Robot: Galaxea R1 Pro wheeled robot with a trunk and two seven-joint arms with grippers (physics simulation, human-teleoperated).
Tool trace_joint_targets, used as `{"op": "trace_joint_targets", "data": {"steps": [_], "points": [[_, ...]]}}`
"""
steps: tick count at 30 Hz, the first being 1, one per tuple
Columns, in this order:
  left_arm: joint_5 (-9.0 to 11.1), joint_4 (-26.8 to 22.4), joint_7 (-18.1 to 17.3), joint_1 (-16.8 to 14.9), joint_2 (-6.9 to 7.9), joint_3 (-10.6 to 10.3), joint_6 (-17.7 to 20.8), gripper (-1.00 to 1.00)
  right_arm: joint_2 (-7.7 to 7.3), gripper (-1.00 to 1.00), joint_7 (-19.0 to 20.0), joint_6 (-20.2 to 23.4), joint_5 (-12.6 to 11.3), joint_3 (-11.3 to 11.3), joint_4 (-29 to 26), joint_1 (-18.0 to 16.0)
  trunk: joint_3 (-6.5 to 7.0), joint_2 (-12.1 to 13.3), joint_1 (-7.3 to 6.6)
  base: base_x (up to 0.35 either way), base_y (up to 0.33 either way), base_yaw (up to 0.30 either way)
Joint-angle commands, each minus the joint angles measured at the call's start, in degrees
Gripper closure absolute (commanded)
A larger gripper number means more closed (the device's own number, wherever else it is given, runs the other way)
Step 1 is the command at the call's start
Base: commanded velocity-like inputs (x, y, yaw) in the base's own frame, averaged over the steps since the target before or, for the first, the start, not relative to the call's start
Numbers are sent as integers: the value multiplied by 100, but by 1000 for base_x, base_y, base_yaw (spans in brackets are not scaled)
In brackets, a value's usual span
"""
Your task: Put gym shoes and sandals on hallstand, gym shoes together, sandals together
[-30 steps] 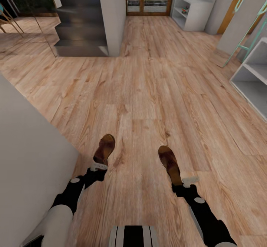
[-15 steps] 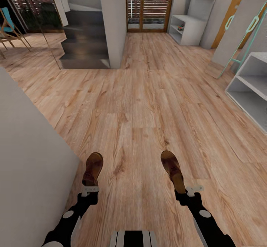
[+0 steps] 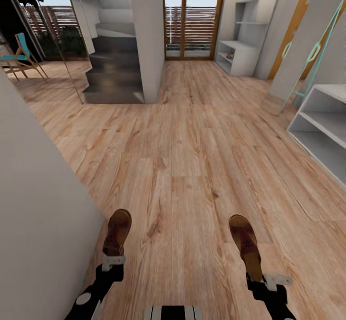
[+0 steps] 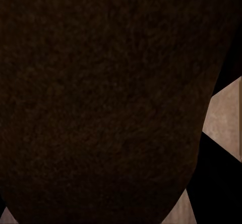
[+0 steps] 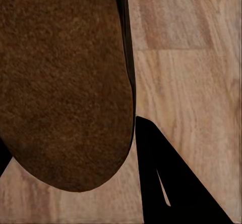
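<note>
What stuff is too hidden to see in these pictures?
- Left gripper fingertips: head view, covered by the sandal it holds.
- Right arm: cut off by the head view's bottom edge.
- Items on the far white shelf: too small.
- Left wrist view: sandal sole blocks nearly everything.

The corridor floor [image 3: 192, 137] is light brown wood-grain plank, its boards running away from the robot toward the glazed door [image 3: 193, 19] at the far end. Taking that door as the landmark: just in front of it and a little to one side, a grey pillar [image 3: 146, 36] stands on the planks, with dark stair steps [image 3: 113, 77] resting on the floor beside the pillar. On the door's other side, a low white shelf unit [image 3: 238, 55] sits on the floor against the wall. Much farther from the door, a pale grey-white rack [image 3: 322, 128] with open shelves stands at the floor's edge, a teal ladder-like frame [image 3: 307, 65] leaning just beyond it. The same planks [image 5: 186, 93] show in the right wrist view.
</note>
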Motion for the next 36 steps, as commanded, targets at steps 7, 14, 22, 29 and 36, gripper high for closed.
{"op": "trace_joint_targets", "data": {"steps": [7, 14, 22, 29, 36], "points": [[-53, -5, -40, 13, -8, 49, -25, 100, 31, 100, 25, -389, 37, -115, 324, 32, 203, 124, -77, 0, 0, 0], [-54, 5, 105, 14, -16, 45, -27, 100, 40, 100, 20, -445, 37, -121, 411, 34, 391, 405, -231, 0, 0, 0], [-52, 5, 387, 18, -17, 24, -64, 100, 48, 100, 28, -453, 44, -120, 444, 34, 571, 646, -362, 0, 0, 0], [-61, 4, 398, 23, -18, -1, -70, 100, 48, 100, 19, -454, 45, -122, 446, 34, 632, 646, -362, 48, -1, 0], [-68, 9, 399, 23, -36, -4, -70, 100, 56, 100, 1, -453, 45, -122, 445, 34, 644, 646, -362, 281, -119, 0]]}}
